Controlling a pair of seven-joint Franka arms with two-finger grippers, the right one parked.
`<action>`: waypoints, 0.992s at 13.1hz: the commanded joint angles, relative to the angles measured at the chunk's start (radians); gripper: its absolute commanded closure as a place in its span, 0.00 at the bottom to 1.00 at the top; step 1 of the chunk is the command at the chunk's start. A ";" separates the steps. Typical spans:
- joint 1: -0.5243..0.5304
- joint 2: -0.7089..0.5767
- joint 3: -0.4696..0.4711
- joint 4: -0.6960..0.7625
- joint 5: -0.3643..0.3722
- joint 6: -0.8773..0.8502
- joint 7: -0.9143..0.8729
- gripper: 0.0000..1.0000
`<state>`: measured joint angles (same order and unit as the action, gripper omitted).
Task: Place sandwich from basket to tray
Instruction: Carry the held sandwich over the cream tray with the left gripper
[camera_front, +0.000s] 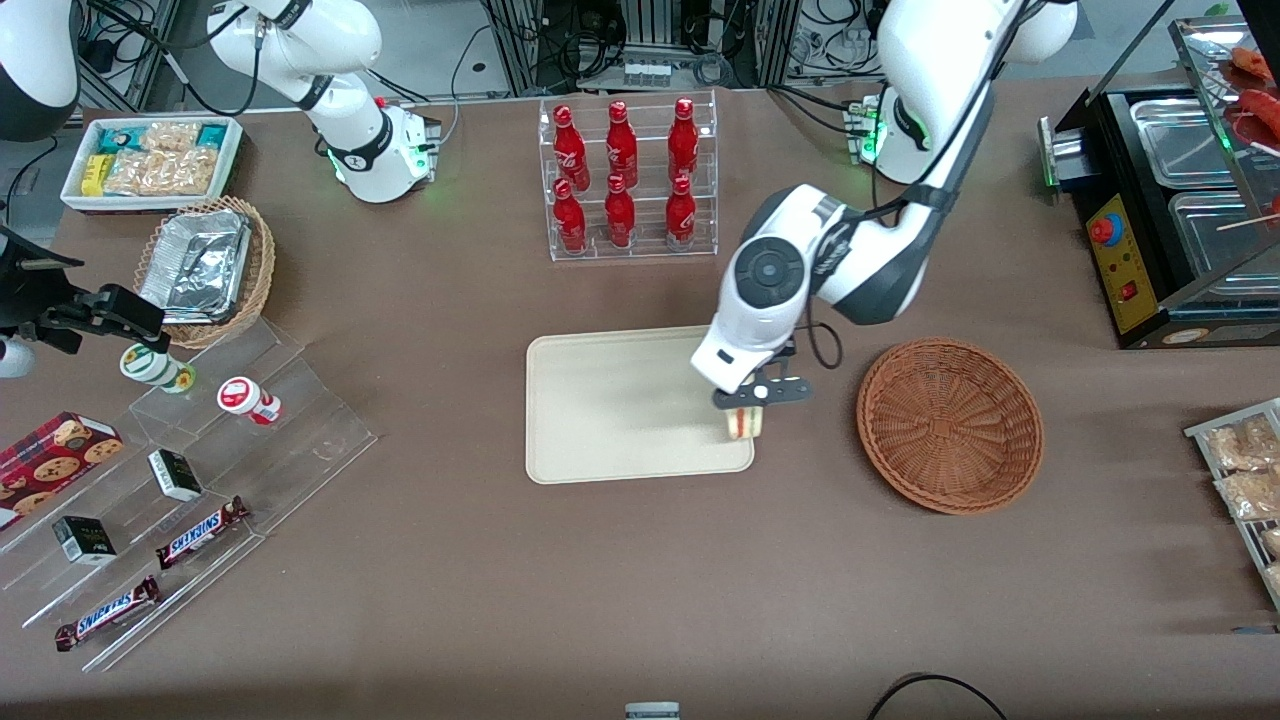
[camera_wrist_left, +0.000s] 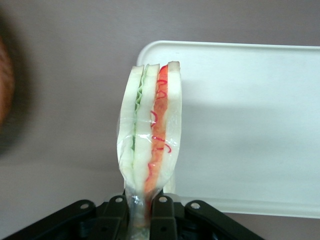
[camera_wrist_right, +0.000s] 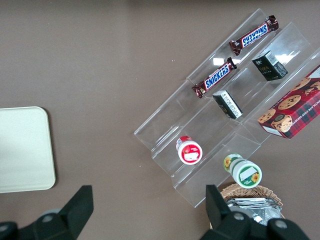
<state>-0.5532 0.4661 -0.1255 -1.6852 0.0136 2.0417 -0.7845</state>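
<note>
The working arm's gripper (camera_front: 752, 403) is hanging over the tray (camera_front: 600, 400), at the tray's short edge that faces the basket (camera_front: 950, 425) and close to the corner nearest the front camera. Its two fingers (camera_wrist_left: 162, 215) are pinching together on the wrapped end of the sandwich (camera_wrist_left: 150, 130), leaving only the wedge's thickness between them. The sandwich is standing on edge in the grip, its long axis running straight out from the fingertips, its layered cut side of white bread, green and red-orange filling turned to the wrist camera. Seen from the front, the wedge (camera_front: 743, 423) is sitting just under the gripper, over the tray's rim; whether it is touching the tray I cannot tell. The reddish-brown basket is lying on the brown table (camera_front: 640, 580) beside the tray, toward the working arm's end, apart from it.
</note>
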 joint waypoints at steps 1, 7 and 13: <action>-0.062 0.098 0.012 0.136 -0.003 -0.026 -0.100 1.00; -0.163 0.242 0.012 0.304 -0.001 -0.018 -0.251 1.00; -0.194 0.305 0.012 0.347 -0.003 -0.014 -0.277 1.00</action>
<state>-0.7311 0.7415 -0.1257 -1.3859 0.0134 2.0434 -1.0322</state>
